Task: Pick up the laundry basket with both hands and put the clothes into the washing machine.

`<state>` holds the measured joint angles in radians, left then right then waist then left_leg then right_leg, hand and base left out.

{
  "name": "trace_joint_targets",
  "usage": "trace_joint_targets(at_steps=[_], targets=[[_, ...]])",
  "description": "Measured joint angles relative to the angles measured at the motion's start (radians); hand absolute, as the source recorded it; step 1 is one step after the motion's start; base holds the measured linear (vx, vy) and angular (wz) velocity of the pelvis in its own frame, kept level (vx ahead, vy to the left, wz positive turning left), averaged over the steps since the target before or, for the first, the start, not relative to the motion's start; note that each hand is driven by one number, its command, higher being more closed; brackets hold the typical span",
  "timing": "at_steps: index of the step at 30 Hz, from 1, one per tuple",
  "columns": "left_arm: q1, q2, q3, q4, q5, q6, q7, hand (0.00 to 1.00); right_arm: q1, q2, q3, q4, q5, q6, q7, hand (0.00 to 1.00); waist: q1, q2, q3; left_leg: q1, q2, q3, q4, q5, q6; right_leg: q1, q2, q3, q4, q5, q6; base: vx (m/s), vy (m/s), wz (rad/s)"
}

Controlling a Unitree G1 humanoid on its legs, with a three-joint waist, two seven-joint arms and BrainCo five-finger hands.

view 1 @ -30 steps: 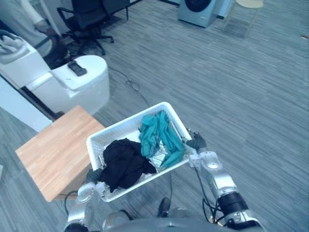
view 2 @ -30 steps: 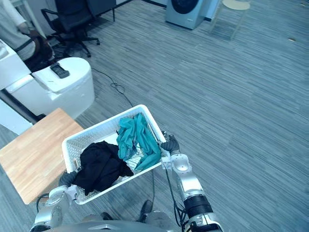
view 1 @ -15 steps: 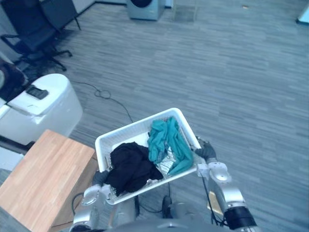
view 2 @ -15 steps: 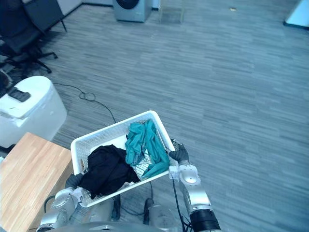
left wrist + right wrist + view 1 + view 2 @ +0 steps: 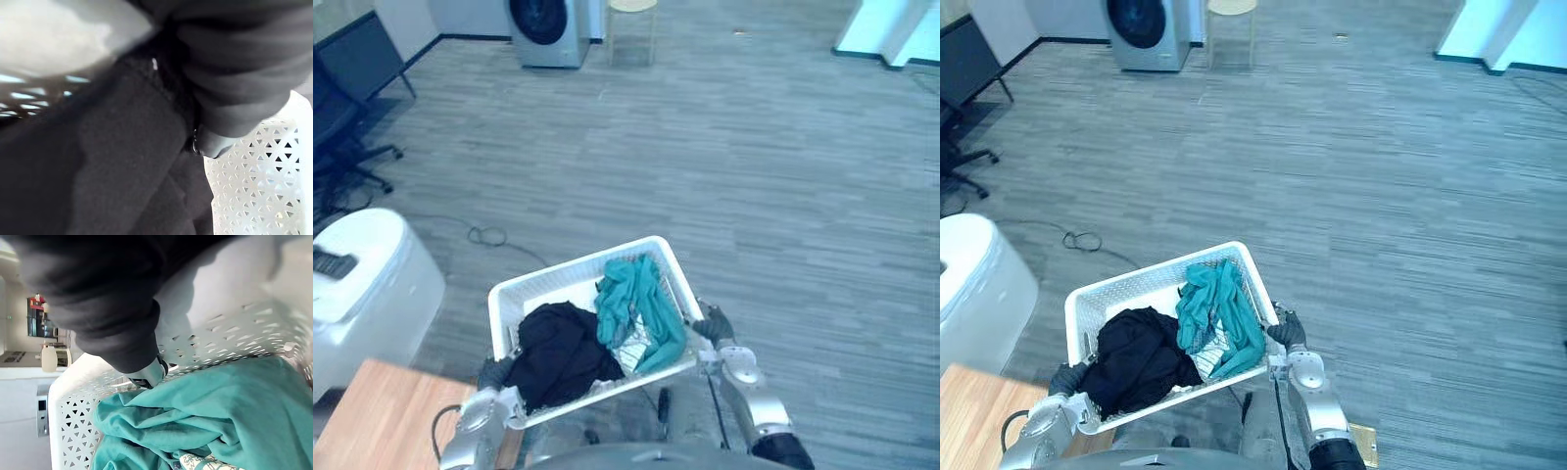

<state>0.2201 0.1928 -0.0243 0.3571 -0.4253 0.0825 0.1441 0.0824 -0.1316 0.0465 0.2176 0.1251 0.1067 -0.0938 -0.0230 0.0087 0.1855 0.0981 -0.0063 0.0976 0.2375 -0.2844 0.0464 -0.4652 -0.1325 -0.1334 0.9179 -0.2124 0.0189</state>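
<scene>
Swinging round since a second ago, my view now has the washer (image 5: 546, 29) at the top left instead of the top right, and the tabletop (image 5: 382, 421) has slid into the lower left corner. That is the camera turning; the basket (image 5: 548, 274) sits between the hands as before. It is held off the floor (image 5: 783, 176), well apart from the washer. Black cloth (image 5: 558, 352) fills its left half, and teal cloth (image 5: 641, 299) its right half, reaching the near rim. My right hand (image 5: 713, 326) is at the right end, a finger hooked over the rim, gripping the basket. My left hand (image 5: 494, 373) is against the left corner by the black cloth; it is clasped on the rim. A stool (image 5: 631, 20) stands just beside the washer.
</scene>
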Motion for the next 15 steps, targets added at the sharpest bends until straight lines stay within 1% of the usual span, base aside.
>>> trace_joint_targets(at_steps=[1, 2, 3, 4, 5, 6, 7, 8, 9, 10, 11, 12, 13, 14, 15], targets=[[-0.010, 0.004, -0.012, -0.006, 0.000, 0.000, -0.004, 1.00, 0.012, 0.005, -0.019, -0.009, 0.008, -0.001, 0.001, 1.00, -0.010, 0.000, 0.005, 0.026, 0.008, 0.007, -0.017, -0.016, -0.011, -0.011, 0.002, -0.028, -0.224, 0.029, 0.005, 0.32, -0.067, -0.14], [-0.017, 0.003, -0.018, -0.007, 0.000, 0.000, -0.005, 1.00, 0.019, 0.006, -0.027, -0.010, 0.013, -0.003, 0.001, 1.00, -0.013, -0.005, 0.003, 0.036, 0.013, 0.009, -0.018, -0.030, -0.017, -0.009, 0.002, -0.038, -0.354, 0.066, 0.011, 0.38, -0.105, -0.11], [-0.029, 0.003, -0.027, -0.007, 0.004, 0.002, -0.008, 1.00, 0.037, 0.007, -0.046, -0.014, 0.030, -0.004, 0.001, 1.00, -0.014, -0.009, 0.001, 0.063, 0.017, 0.012, -0.029, -0.055, -0.035, -0.005, -0.002, -0.031, -0.607, 0.157, 0.023, 0.44, -0.145, -0.07], [-0.036, 0.003, -0.036, -0.007, 0.015, 0.006, -0.009, 1.00, 0.053, 0.007, -0.056, -0.027, 0.030, -0.004, 0.001, 1.00, -0.016, -0.019, 0.001, 0.096, 0.017, 0.011, -0.047, -0.072, -0.048, -0.002, -0.011, -0.004, -0.730, 0.212, 0.048, 0.57, -0.217, 0.05], [-0.035, -0.001, -0.040, -0.007, 0.019, 0.013, -0.017, 1.00, 0.085, 0.004, -0.068, -0.059, 0.030, -0.004, 0.000, 1.00, -0.026, -0.021, 0.001, 0.145, 0.029, -0.001, -0.075, -0.099, -0.061, -0.004, -0.018, 0.031, -0.753, 0.229, 0.061, 0.70, -0.281, 0.23], [-0.026, -0.021, -0.037, -0.007, 0.036, 0.017, -0.018, 1.00, 0.112, -0.001, -0.067, -0.081, 0.029, -0.003, -0.001, 1.00, -0.035, -0.013, -0.010, 0.199, 0.062, -0.008, -0.097, -0.120, -0.057, -0.001, -0.011, 0.030, -0.698, 0.257, 0.047, 0.67, -0.253, 0.25], [-0.019, -0.037, -0.031, -0.009, 0.045, 0.019, -0.018, 1.00, 0.122, -0.001, -0.071, -0.090, 0.027, -0.003, -0.001, 1.00, -0.039, 0.003, -0.013, 0.216, 0.082, -0.016, -0.087, -0.123, -0.061, -0.012, 0.006, 0.018, -0.639, 0.272, 0.042, 0.86, -0.367, 0.29], [-0.016, -0.059, -0.028, -0.014, 0.059, 0.020, -0.021, 1.00, 0.152, 0.000, -0.087, -0.125, 0.027, -0.004, 0.001, 1.00, -0.042, 0.030, -0.026, 0.170, 0.137, -0.035, 0.067, -0.116, -0.066, -0.026, 0.030, -0.016, -0.538, 0.300, 0.013, 0.57, -0.248, 0.20], [-0.012, -0.074, -0.028, -0.015, 0.065, 0.021, -0.023, 1.00, 0.160, -0.008, -0.094, -0.138, 0.027, -0.004, 0.002, 1.00, -0.042, 0.054, -0.037, 0.132, 0.170, -0.044, 0.162, -0.101, -0.082, -0.023, 0.048, -0.044, -0.517, 0.279, -0.016, 0.69, -0.363, 0.11], [-0.004, -0.097, -0.022, -0.022, 0.068, 0.021, -0.024, 1.00, 0.166, -0.016, -0.105, -0.146, 0.027, -0.003, 0.008, 1.00, -0.039, 0.086, -0.047, 0.042, 0.225, -0.059, 0.367, -0.001, -0.105, 0.004, 0.091, -0.072, -0.501, 0.233, -0.046, 0.71, -0.355, -0.04], [-0.001, -0.112, -0.016, -0.022, 0.070, 0.022, -0.025, 1.00, 0.174, -0.024, -0.106, -0.157, 0.027, -0.003, 0.010, 1.00, -0.036, 0.099, -0.040, -0.047, 0.265, -0.082, 0.568, 0.225, -0.115, 0.074, 0.125, -0.084, -0.507, 0.193, -0.063, 0.86, -0.402, -0.10], [0.015, -0.110, -0.015, -0.022, 0.069, 0.023, -0.028, 1.00, 0.181, -0.028, -0.105, -0.163, 0.028, -0.003, 0.014, 1.00, -0.027, 0.102, -0.040, -0.086, 0.280, -0.094, 0.671, 0.275, -0.142, 0.114, 0.137, -0.085, -0.525, 0.180, -0.074, 0.85, -0.343, -0.14], [0.023, -0.116, -0.016, -0.023, 0.069, 0.023, -0.040, 1.00, 0.190, -0.033, -0.111, -0.166, 0.029, -0.004, 0.017, 1.00, -0.014, 0.104, -0.040, -0.158, 0.294, -0.099, 0.851, 0.272, -0.139, 0.208, 0.163, -0.085, -0.571, 0.165, -0.089, 0.54, -0.183, -0.21], [0.027, -0.117, -0.016, -0.024, 0.069, 0.023, -0.044, 1.00, 0.191, -0.037, -0.110, -0.166, 0.029, -0.004, 0.018, 1.00, -0.009, 0.101, -0.038, -0.192, 0.294, -0.095, 0.917, 0.257, -0.134, 0.259, 0.175, -0.079, -0.600, 0.163, -0.091, 0.64, -0.204, -0.20], [0.034, -0.116, -0.016, -0.032, 0.069, 0.023, -0.045, 1.00, 0.194, -0.036, -0.110, -0.166, 0.029, -0.007, 0.019, 1.00, -0.005, 0.091, -0.031, -0.258, 0.297, -0.057, 0.986, 0.219, -0.120, 0.357, 0.182, -0.069, -0.667, 0.163, -0.091, 0.59, -0.172, -0.19]])
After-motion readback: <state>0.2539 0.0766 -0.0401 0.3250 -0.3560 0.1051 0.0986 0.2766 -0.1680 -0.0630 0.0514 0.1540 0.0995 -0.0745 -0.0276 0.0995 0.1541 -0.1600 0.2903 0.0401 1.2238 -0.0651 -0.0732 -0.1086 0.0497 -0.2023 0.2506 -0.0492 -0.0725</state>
